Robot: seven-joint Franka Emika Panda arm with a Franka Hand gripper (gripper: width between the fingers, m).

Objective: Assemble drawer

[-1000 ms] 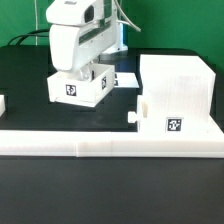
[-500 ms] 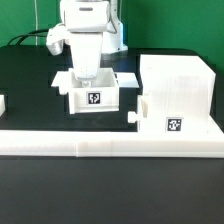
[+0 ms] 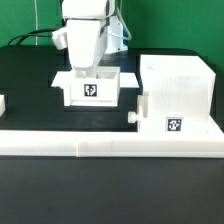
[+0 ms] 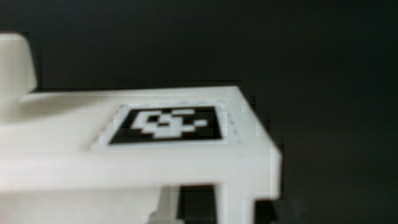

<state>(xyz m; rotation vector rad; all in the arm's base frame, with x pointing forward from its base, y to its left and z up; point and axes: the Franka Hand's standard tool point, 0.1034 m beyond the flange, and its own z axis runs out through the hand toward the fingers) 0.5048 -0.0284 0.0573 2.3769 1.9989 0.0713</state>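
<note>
My gripper (image 3: 88, 70) is shut on the wall of a small white open-top tray box (image 3: 92, 92), whose square marker faces the camera, held just above the black table. In the wrist view the tray box (image 4: 107, 160) fills the lower left of the frame with its marker (image 4: 169, 123) on top, and my gripper (image 4: 228, 206) clamps its wall at the edge of the picture. The large cube-shaped housing (image 3: 178, 80) stands to the exterior view's right. A second tray box (image 3: 170, 122) with a small knob (image 3: 134, 117) sits in its lower part.
A long low white border bar (image 3: 100, 143) runs along the front of the table. A small white part (image 3: 3, 103) shows at the exterior view's left edge. A flat white piece (image 3: 131, 77) lies behind the held tray box.
The held tray box has turned from skewed to square with its marker facing front. It has moved with the gripper, staying at the same height.
</note>
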